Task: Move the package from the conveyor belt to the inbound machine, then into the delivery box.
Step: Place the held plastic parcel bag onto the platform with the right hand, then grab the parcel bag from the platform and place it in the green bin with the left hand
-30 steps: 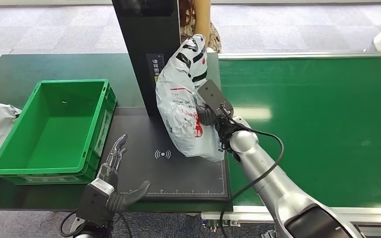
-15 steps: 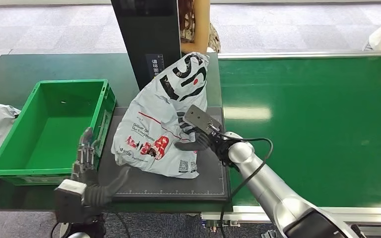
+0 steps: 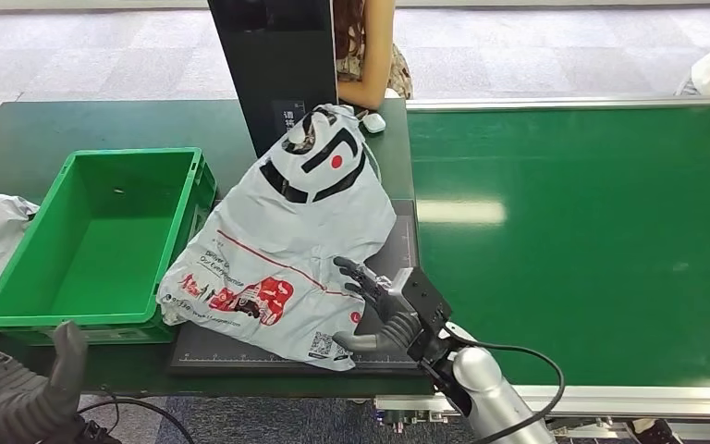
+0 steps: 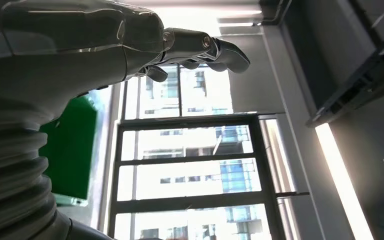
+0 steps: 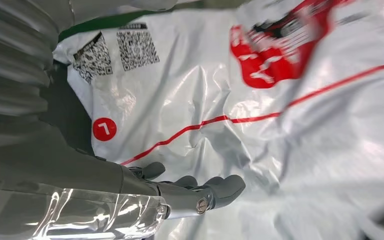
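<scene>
Green conveyor belt (image 3: 592, 231) lies right of the black scanner pad (image 3: 397, 254), where the soft, slippery plastic package (image 3: 277, 250) lies slumped; pinch gathered film. Right hand (image 3: 384, 310) touches its corner, fingers spread. Left hand (image 3: 14, 402): fingers loose, grasping nothing.

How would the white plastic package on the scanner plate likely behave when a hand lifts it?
The package looks crumpled and slumped, so it would probably sag. Its glossy film may slip in the right hand.
</scene>
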`<state>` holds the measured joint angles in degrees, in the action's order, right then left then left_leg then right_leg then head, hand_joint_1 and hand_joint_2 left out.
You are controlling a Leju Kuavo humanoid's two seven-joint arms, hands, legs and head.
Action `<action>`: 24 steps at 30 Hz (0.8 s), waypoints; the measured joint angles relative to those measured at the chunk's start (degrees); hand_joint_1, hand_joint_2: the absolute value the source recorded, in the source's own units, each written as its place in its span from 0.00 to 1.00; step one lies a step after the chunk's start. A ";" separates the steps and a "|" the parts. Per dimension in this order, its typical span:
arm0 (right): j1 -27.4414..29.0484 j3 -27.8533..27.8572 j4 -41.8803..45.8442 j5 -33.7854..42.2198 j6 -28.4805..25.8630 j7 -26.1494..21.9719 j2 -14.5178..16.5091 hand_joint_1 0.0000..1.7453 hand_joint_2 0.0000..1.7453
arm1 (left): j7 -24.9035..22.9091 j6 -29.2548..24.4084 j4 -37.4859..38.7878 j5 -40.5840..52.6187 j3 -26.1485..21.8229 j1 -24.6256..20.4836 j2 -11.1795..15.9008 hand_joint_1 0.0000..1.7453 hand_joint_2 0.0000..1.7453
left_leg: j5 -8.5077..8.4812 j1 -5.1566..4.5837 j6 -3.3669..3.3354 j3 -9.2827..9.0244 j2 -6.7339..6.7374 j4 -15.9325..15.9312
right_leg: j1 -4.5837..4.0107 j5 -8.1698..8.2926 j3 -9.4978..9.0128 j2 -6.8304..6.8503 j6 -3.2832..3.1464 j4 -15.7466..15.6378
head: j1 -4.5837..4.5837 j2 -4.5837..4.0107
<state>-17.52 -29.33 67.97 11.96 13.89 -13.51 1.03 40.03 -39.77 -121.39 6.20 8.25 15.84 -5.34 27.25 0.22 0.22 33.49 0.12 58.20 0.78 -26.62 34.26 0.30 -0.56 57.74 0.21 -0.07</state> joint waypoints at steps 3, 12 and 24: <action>4.14 2.23 3.98 3.05 0.04 -2.66 -0.07 0.00 1.00 | -1.07 0.10 -0.81 5.05 -0.21 -0.45 -0.12 0.00 1.00 | 0.00 0.00 0.00 -0.01 -0.03 0.00 | 0.00 0.00 -0.01 0.04 0.00 -0.01 | 0.01 0.00; 14.71 9.28 15.56 5.98 -0.48 -3.44 0.80 0.00 1.00 | -18.34 9.71 3.69 24.75 4.72 -8.52 1.59 0.00 1.00 | -0.02 0.00 -0.01 -0.03 -0.01 0.01 | 0.00 0.03 -0.03 0.05 -0.03 -0.01 | 0.01 0.00; 16.86 14.45 18.71 6.23 -0.33 -2.56 3.02 0.00 1.00 | -31.61 30.77 13.85 38.64 12.92 -21.92 5.17 0.00 1.00 | -0.04 -0.01 -0.03 -0.04 -0.03 0.02 | 0.00 0.04 -0.02 0.05 -0.03 0.00 | 0.00 0.00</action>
<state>-0.66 -14.88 86.68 18.19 13.56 -16.07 4.05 8.42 -9.01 -107.53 44.84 21.17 -6.08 -0.18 27.22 0.21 0.19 33.45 0.10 58.22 0.79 -26.58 34.24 0.35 -0.59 57.74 0.21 -0.07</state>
